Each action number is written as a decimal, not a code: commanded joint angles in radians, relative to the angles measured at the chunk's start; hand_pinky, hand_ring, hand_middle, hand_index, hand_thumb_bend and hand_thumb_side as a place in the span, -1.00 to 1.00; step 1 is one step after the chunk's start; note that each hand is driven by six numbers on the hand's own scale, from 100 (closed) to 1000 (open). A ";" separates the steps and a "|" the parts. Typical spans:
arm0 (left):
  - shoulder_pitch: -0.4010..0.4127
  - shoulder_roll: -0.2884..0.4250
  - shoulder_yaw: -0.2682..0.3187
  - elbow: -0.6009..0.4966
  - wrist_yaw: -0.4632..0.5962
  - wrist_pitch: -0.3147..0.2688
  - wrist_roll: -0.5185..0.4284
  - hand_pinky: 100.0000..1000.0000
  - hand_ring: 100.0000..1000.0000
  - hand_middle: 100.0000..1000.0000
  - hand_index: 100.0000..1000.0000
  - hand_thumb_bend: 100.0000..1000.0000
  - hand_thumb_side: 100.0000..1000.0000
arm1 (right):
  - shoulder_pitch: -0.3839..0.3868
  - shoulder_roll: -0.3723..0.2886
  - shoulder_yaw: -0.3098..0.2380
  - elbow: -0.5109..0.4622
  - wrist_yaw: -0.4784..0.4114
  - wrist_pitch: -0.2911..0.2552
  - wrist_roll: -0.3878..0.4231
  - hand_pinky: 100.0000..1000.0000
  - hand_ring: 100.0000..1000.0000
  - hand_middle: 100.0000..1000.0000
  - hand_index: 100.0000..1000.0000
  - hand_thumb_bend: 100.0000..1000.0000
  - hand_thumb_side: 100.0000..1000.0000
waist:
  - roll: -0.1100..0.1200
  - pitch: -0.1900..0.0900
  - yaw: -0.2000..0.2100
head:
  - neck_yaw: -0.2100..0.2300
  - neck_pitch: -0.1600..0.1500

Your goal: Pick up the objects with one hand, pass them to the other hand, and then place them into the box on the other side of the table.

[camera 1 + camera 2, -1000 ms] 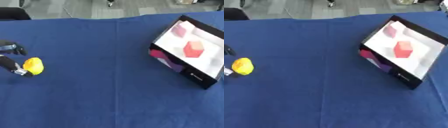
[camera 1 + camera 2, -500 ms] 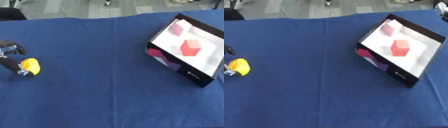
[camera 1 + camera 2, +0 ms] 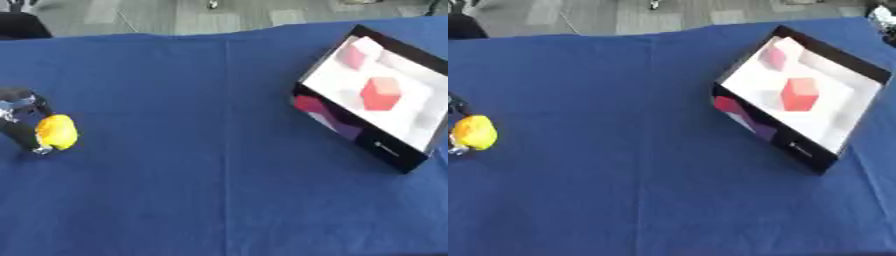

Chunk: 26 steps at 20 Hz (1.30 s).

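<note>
A yellow rounded object (image 3: 56, 131) sits low over the blue cloth at the far left. My left hand (image 3: 19, 102) reaches in from the left edge, with its dark fingers (image 3: 24, 138) curled round the object's left side. Across the table at the right stands the box (image 3: 350, 127), black outside and white inside, tilted askew. A red cube (image 3: 381, 93) and a pink block (image 3: 354, 55) lie in it. My right hand shows at the top right corner of the right eye view.
The blue cloth (image 3: 201, 165) covers the whole table, with a straight crease running down its middle. A grey floor lies beyond the far edge, and a dark shape (image 3: 19, 24) stands at the far left corner.
The whole picture has shifted slightly, so the camera moved. My left hand and the yellow object stay at about the same place by the left edge.
</note>
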 commanded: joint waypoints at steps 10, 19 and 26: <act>-0.026 0.039 0.013 -0.067 0.061 0.004 -0.027 0.65 0.55 0.40 0.17 -0.45 -0.86 | -0.004 -0.033 -0.008 -0.019 0.001 0.001 -0.002 0.98 1.00 1.00 1.00 -1.00 -0.22 | -0.012 -0.008 0.003 | 0.001 -0.001; -0.038 0.074 0.040 -0.245 0.133 0.036 -0.025 0.62 0.50 0.36 0.12 -0.67 -0.90 | -0.002 -0.042 -0.008 -0.028 -0.015 -0.001 -0.001 0.98 1.00 1.00 1.00 -1.00 -0.22 | -0.012 -0.018 0.008 | -0.006 -0.001; -0.041 0.044 0.043 -0.378 0.224 0.083 0.061 0.53 0.43 0.40 0.12 -1.00 -0.91 | -0.027 -0.057 0.004 -0.068 -0.041 -0.017 0.015 0.97 1.00 1.00 1.00 -1.00 -0.18 | -0.015 -0.024 0.012 | -0.020 -0.001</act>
